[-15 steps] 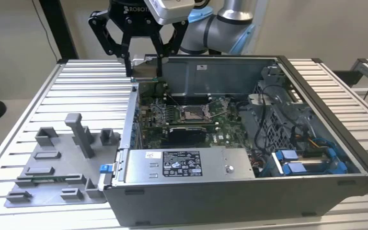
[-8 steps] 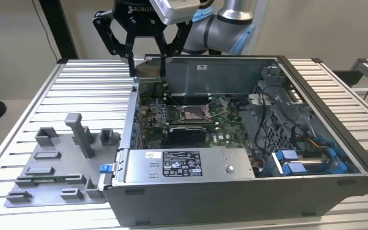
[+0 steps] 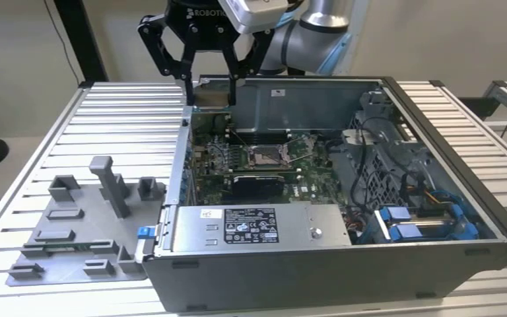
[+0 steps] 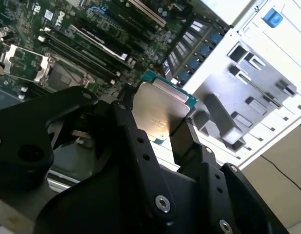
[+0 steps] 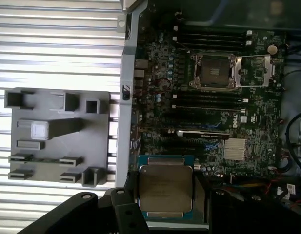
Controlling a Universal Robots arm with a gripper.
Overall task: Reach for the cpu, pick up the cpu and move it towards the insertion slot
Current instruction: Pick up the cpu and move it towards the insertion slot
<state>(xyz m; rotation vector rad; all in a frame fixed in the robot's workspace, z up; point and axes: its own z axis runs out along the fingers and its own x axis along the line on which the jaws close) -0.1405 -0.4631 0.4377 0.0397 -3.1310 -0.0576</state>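
The arm [image 3: 311, 30] is built of round silver-grey tube sections, with a pale blue cap at its joint. A white block [image 3: 258, 12] sits at its wrist. The gripper [image 3: 209, 82] is matte black, made of flat linked bars that taper to two thin fingers [image 3: 185, 79]. In the second wrist view, small silver screws [image 4: 162, 203] dot the black links, with round pivot holes beside them.

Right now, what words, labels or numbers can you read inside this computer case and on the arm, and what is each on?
White label on the power supply box: small print and symbols, too small to read.
Sticker on the case's back wall: too small to read.
cpu, clamped in the gripper: faint markings on its top, unreadable.
Circuit board: scattered white lettering, too small to read.
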